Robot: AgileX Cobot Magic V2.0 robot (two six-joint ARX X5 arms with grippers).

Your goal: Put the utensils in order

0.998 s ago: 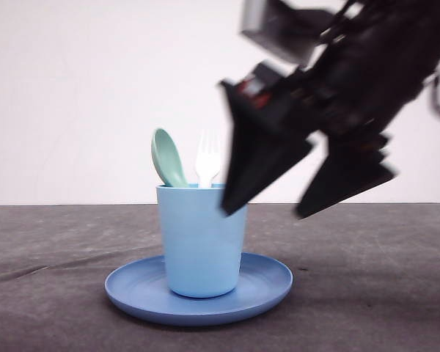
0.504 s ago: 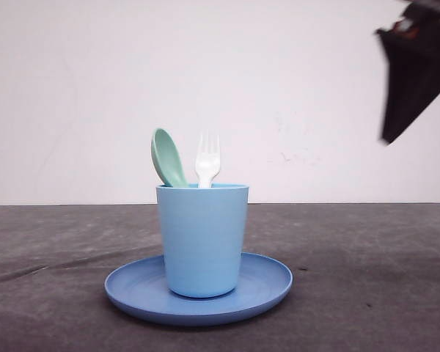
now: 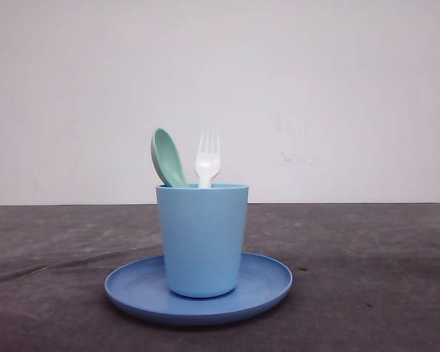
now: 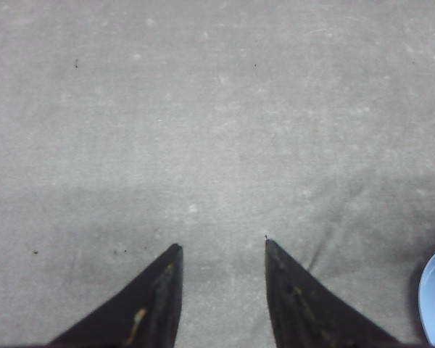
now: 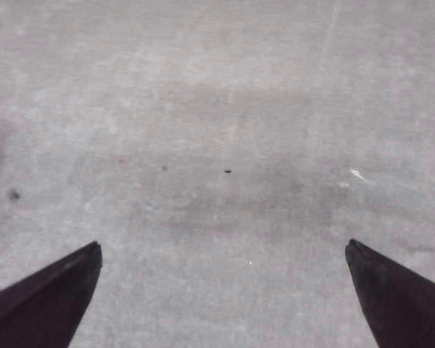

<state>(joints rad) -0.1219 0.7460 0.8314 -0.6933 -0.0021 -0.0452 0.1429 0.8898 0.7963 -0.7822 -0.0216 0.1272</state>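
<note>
Standing upright in the light blue cup (image 3: 202, 240), your white fork (image 3: 207, 158) had its tines up, and just beside it on the left the mint-green spoon (image 3: 167, 158) leaned with its bowl above the rim. You had the cup set in the middle of the round blue plate (image 3: 268, 282) on the dark table (image 3: 367, 279). Your left gripper (image 4: 221, 248) hung over bare tabletop, fingers partly spread and holding nothing, the plate's edge nearby. Your right gripper (image 5: 223, 248) was spread wide, also holding nothing.
</note>
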